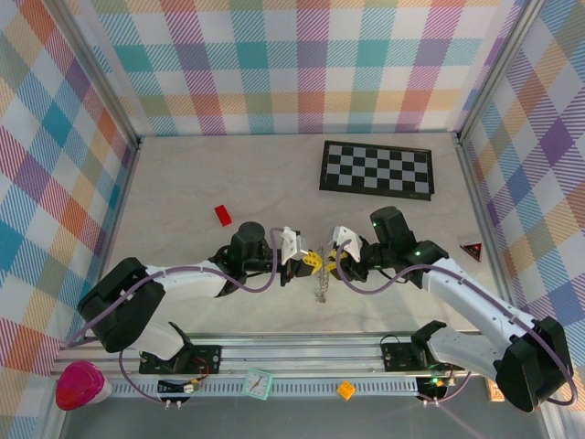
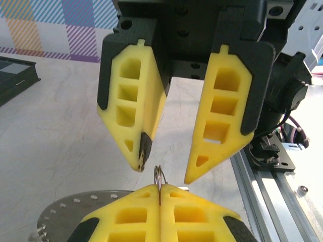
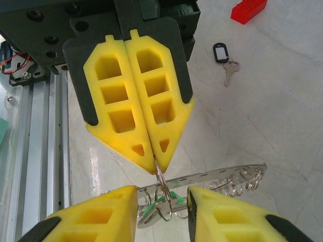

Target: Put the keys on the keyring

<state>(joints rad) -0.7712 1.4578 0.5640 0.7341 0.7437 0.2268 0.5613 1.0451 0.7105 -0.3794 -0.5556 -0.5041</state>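
Silvery wire of the keyring (image 3: 217, 175) is pinched between the left gripper's (image 3: 156, 166) pressed-together jaws. The right gripper's (image 3: 161, 190) jaws stand spread either side of it, gripping nothing. The right wrist view gives a green key head (image 3: 151, 210) among the rings and the black-headed key (image 3: 225, 59) lying loose on the pale marbled surface (image 3: 282, 111), near a red block (image 3: 248, 10). From above, plaid walls (image 1: 274, 64) enclose everything, with a checkerboard (image 1: 377, 169) at the back.

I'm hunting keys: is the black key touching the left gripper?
Apart. Right wrist view: the black key lies on the table, well clear of the left gripper.
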